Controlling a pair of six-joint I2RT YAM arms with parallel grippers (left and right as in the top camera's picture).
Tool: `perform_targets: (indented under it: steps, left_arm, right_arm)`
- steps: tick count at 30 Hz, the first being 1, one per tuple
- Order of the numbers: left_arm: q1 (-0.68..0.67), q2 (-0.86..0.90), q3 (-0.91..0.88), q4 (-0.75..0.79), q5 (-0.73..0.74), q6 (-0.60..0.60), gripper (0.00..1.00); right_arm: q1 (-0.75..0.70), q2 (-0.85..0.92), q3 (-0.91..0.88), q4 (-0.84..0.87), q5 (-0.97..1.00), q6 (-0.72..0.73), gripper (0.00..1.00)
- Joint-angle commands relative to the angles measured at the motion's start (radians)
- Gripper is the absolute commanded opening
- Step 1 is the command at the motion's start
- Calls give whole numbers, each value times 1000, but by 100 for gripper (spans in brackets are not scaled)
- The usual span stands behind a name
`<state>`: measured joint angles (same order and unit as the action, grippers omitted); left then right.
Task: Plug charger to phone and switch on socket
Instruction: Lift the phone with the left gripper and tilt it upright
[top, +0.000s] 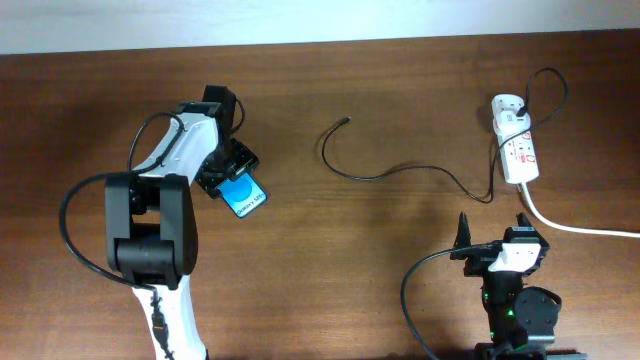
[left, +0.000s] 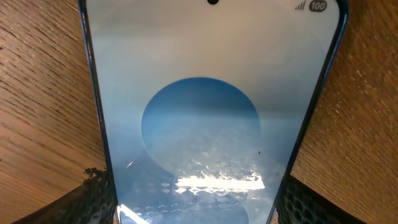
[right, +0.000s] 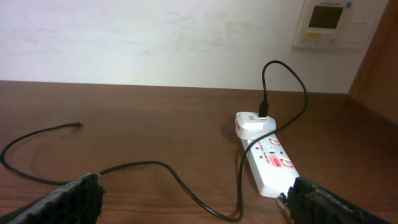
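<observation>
We see the table's (top: 340, 270) far edge running across the top of the overhead view, with a pale strip beyond it. The other three edges fall outside the picture. A wide stretch of bare wood lies between the two arms.

The phone (top: 249, 198) lies left of centre, screen up, turned at an angle, well apart from the charger's (top: 400, 171) free connector tip. From that tip the thin black cable curves right across the table, climbs beside the socket (top: 518, 150) and loops over into a white adapter (right: 255, 123) seated at the socket's far end. The socket lies near the table's right side, and its thick white cord (top: 580, 228) trails off to the right.

The left arm (top: 160, 215) reaches forward from the near edge, wrist bent down over the phone. In its wrist view the pads (left: 93, 202) press against both long edges of the phone, so the left jaws pinch it near its middle.

The right arm (top: 515, 300) sits folded low at the near right, its camera facing the socket and a white wall with a wall control panel (right: 326, 23). The right jaws are spread wide with only table and cable between their pads (right: 68, 200), just short of the socket's near end.
</observation>
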<state>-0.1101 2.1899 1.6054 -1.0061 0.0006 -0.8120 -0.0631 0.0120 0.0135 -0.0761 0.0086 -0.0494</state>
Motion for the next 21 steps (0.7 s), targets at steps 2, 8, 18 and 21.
perform_targets:
  steps: [2,8,18,21]
  left_arm:
    - [2,86,-51,-29,-42,1,72]
    - [27,86,37,-122,-42,2,72]
    - [28,86,163,-224,59,91,72]
    - [28,86,163,-227,110,115,72]
  right_arm:
    - [-4,-5,-8,-2,-5,1,99]
    - [-4,-5,-8,-2,-5,1,98]
    - [-4,-5,-8,-2,-5,1,98]
    - [-4,-5,-8,-2,-5,1,98]
